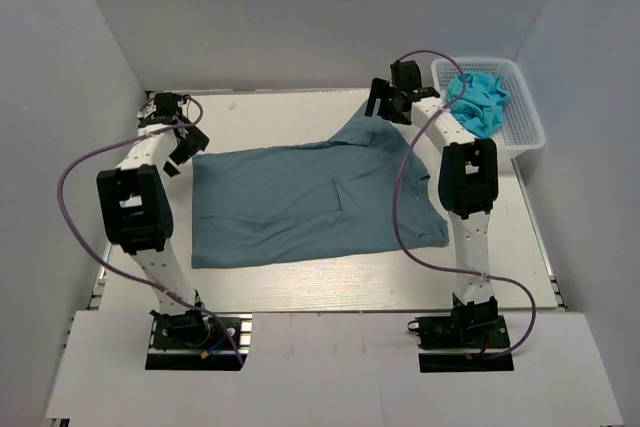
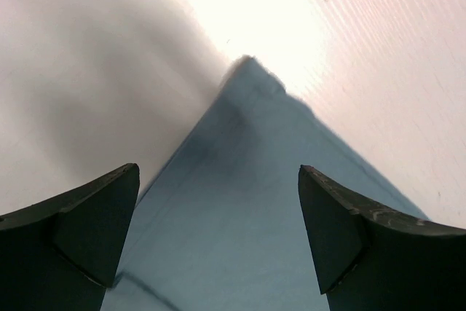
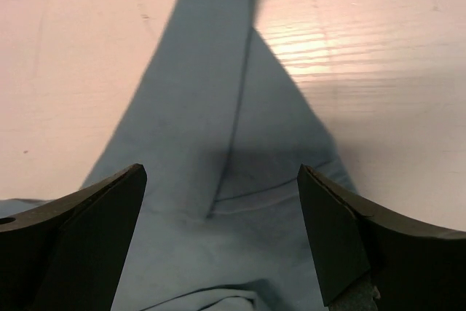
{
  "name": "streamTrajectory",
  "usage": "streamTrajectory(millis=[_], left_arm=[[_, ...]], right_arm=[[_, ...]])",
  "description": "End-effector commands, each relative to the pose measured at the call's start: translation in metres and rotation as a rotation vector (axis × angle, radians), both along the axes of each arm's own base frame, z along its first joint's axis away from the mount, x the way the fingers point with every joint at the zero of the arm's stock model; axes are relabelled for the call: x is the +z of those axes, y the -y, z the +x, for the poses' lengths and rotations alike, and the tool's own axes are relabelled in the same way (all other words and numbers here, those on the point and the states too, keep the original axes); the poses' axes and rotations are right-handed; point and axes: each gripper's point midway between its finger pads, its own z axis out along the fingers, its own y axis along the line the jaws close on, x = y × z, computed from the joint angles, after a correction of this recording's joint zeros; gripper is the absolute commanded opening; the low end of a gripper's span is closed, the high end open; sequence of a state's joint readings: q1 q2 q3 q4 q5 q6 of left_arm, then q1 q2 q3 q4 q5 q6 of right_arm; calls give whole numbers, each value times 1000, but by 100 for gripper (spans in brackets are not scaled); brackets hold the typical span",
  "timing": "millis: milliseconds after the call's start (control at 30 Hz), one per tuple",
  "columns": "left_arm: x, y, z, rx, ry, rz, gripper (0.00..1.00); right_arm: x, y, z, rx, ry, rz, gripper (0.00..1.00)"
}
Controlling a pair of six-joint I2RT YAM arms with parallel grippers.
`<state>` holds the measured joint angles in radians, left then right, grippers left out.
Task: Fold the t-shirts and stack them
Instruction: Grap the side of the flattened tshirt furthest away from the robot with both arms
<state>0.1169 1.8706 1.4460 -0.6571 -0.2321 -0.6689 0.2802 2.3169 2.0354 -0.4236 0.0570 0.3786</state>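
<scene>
Likely step: grasping for the first fold. The shirt (image 1: 310,202) lies spread centrally. Over its 10 o'clock corner the left gripper (image 1: 185,147) is open-jawed; at 1 o'clock the right gripper (image 1: 385,105) likewise. Next: probably clamp both corners.

I can read nothing from here: no text, label, brand, number or sign is legible in any of my three views. The t-shirt (image 1: 310,202) across the middle of the top view is plain slate-blue cloth wherever I can see it, and in both wrist views too.
</scene>
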Motion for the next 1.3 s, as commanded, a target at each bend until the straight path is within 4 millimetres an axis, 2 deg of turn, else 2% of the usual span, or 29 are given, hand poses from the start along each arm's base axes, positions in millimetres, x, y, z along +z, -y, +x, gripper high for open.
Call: streamTrajectory(millis=[0, 67, 100, 167, 233, 367, 500, 533, 567, 600, 767, 1000, 1133, 1233, 1267], left_arm=[[-3, 6, 35, -72, 49, -39, 100], [-8, 8, 49, -119, 63, -39, 100], [-23, 7, 50, -118, 33, -44, 100], [-33, 7, 53, -126, 15, -43, 100], [-54, 5, 48, -127, -34, -35, 100], [-82, -4, 37, -107, -114, 24, 100], [-94, 9, 42, -162, -147, 8, 100], [-99, 11, 40, -167, -155, -3, 100], [-106, 15, 33, -175, -175, -22, 97], [-103, 16, 34, -179, -156, -27, 92], [-119, 37, 16, -191, -160, -91, 86], [-145, 53, -24, -126, -269, -195, 69], [-139, 54, -27, -94, -269, -208, 54], [-139, 52, -25, -83, -259, -202, 36], [-143, 51, -26, -70, -267, -196, 26]], right_arm=[[22, 11, 14, -19, 50, 13, 90], [24, 16, 18, -25, 57, 35, 90], [24, 16, 19, -26, 57, 44, 90], [22, 21, 21, -33, 51, 58, 90], [20, 25, 23, -44, 47, 65, 90], [19, 20, 21, 6, 47, 83, 90], [15, 21, 19, 25, 50, 47, 90], [16, 29, 21, 9, 51, 46, 90], [16, 25, 20, 10, 56, 32, 90], [14, 26, 20, 6, 53, 27, 90], [4, 36, 28, -43, 55, -44, 90], [-5, 36, 24, -50, 28, -55, 90], [-12, 37, 25, -56, 17, -63, 90], [-17, 32, 30, -36, 35, -73, 90], [-18, 24, 34, -4, 55, -54, 90]])
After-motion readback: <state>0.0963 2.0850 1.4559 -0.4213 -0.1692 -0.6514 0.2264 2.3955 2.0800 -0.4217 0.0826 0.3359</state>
